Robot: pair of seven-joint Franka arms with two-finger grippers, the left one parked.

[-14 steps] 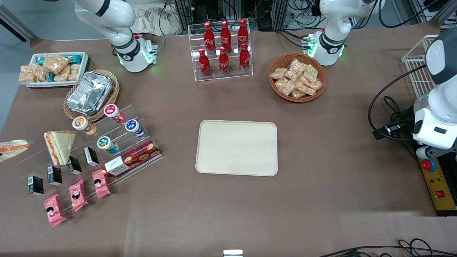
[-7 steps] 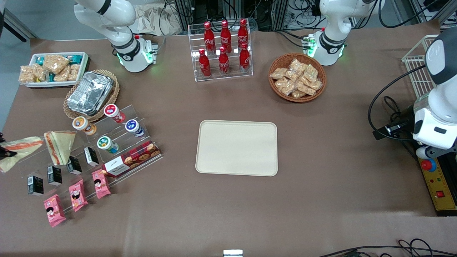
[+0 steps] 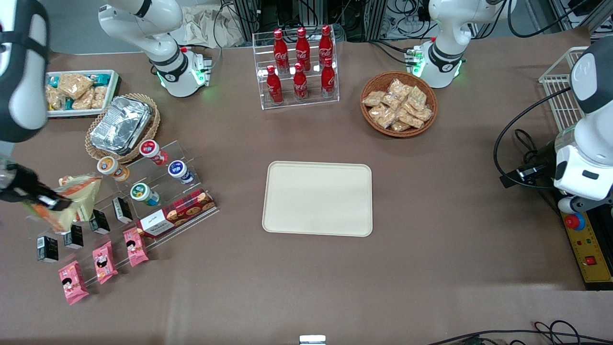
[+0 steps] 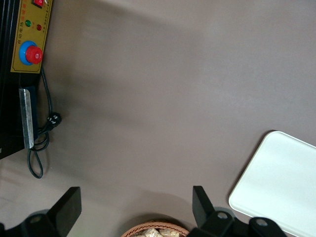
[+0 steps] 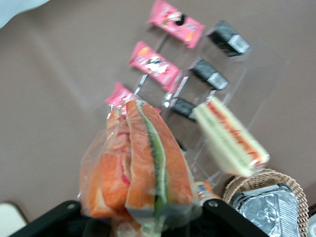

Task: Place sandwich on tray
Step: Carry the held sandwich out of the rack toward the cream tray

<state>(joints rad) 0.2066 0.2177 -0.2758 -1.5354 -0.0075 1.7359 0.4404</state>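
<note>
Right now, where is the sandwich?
The sandwich is held in the gripper above the clear snack stand, at the working arm's end of the table.

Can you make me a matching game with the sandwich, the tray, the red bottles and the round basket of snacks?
Things:
1. sandwich
2. tray
3. red bottles
4. round basket

States:
A. standing in a clear rack
B. flat on the table, nothing on it
C. held in the pincer
D. full of snack packets

Pairs: 1-C, 2-B, 3-A, 4-D

Robot lab: mock shop table, emergency-stop box [image 3: 588, 244], cable tangle [image 3: 407, 14].
</note>
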